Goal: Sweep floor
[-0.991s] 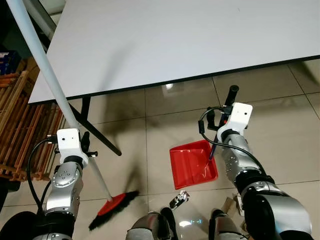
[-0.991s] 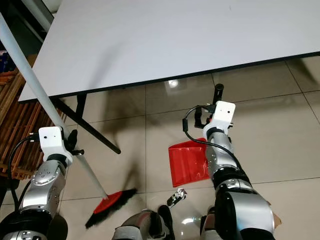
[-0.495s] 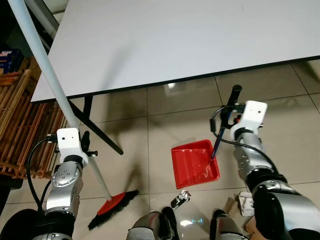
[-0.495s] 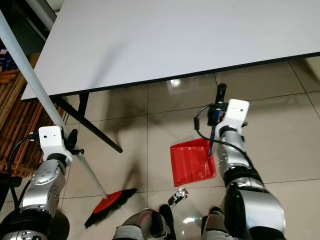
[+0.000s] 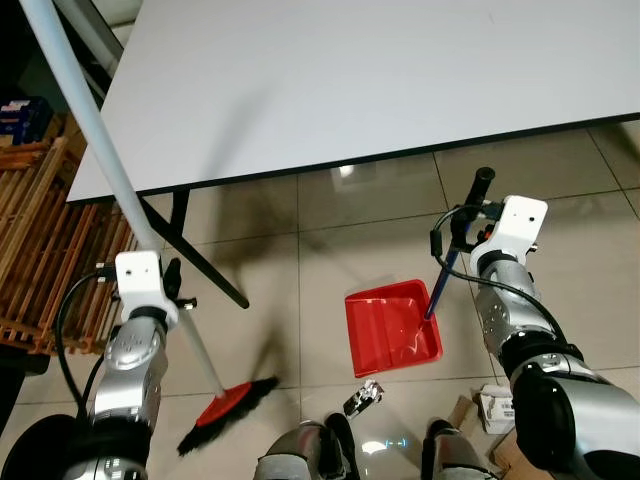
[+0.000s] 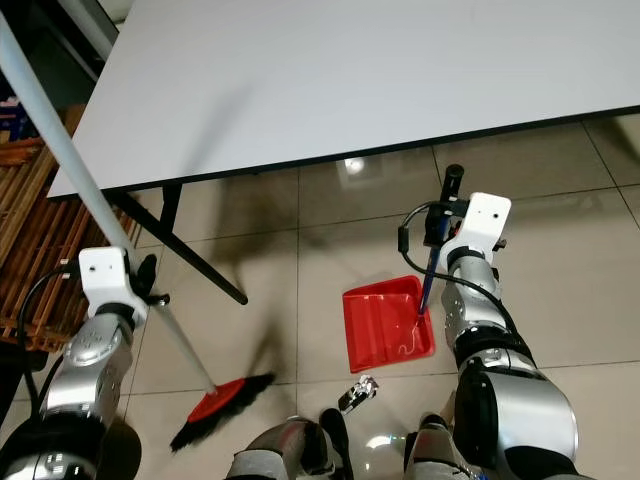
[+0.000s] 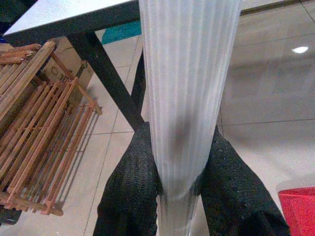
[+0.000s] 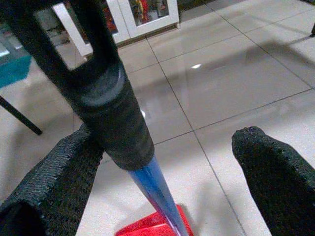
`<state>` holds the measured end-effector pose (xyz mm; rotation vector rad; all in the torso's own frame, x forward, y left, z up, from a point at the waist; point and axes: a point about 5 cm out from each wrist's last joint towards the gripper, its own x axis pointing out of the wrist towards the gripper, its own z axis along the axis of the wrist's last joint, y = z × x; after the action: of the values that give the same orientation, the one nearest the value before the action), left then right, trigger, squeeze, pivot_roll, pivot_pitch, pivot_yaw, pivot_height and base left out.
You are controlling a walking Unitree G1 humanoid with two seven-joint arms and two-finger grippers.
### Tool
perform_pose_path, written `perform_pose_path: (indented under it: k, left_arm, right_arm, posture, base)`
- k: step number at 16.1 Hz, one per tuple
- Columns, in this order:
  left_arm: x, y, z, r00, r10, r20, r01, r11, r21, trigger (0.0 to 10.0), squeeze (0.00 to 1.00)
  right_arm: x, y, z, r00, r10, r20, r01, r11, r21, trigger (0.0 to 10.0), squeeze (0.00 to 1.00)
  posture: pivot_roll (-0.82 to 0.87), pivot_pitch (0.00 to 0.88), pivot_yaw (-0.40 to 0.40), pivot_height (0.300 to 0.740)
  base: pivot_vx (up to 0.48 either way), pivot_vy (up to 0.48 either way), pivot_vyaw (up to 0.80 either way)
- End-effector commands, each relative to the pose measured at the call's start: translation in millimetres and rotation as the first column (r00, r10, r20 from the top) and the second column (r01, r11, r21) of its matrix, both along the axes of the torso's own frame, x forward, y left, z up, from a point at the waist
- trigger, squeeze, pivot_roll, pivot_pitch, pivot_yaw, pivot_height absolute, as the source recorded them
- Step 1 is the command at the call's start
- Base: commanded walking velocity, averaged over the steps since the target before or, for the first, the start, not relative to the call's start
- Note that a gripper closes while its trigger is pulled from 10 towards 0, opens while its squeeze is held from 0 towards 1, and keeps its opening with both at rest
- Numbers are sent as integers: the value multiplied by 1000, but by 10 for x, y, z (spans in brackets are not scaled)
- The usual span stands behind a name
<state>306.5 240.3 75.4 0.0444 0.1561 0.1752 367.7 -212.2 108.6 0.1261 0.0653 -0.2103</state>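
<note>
A broom with a long pale ribbed pole (image 5: 95, 145) slants down to a red head with black bristles (image 5: 228, 415) on the tiled floor at my lower left. My left gripper (image 7: 181, 132) is shut on the pole, one black finger on each side. A red dustpan (image 5: 392, 332) lies flat on the tiles at centre right. Its thin blue shaft (image 5: 443, 285) rises to a black grip (image 8: 106, 101). My right gripper (image 8: 165, 135) is open around that grip, which rests against one finger (image 8: 54, 182). The other finger (image 8: 275, 172) stands well apart.
A large white table (image 5: 350, 80) with black slanted legs (image 5: 200, 265) spans the top. A wooden slatted rack (image 5: 40, 250) stands at the left. A small shiny object (image 5: 360, 398) lies near my feet, and a small box (image 5: 495, 405) at the lower right.
My right arm has swung to the right, and the dustpan with its handle has shifted a little that way. The broom and left arm have hardly moved.
</note>
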Motion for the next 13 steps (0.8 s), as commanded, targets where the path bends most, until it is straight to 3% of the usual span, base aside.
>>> perform_pose_path:
  k: [1,12,13]
  left_arm:
    - [-22,145,32,1000,28,-2,-28,999,32,10000,0]
    - [-23,120,33,1000,7,4,-7,1000,21,10000,0]
    - [-24,110,31,1000,7,5,-7,1000,18,10000,0]
  right_arm:
    - [-13,58,-70,1000,7,-31,-5,999,38,10000,0]
    - [0,122,-87,1000,6,-15,-3,983,181,9882,0]
    - [0,161,-98,1000,19,-14,-16,981,191,0,0]
  posture:
    - [-37,194,287,740]
    - [-23,204,293,740]
    - [-24,207,289,740]
  base:
    - [0,0,0]
    - [0,0,0]
    - [0,0,0]
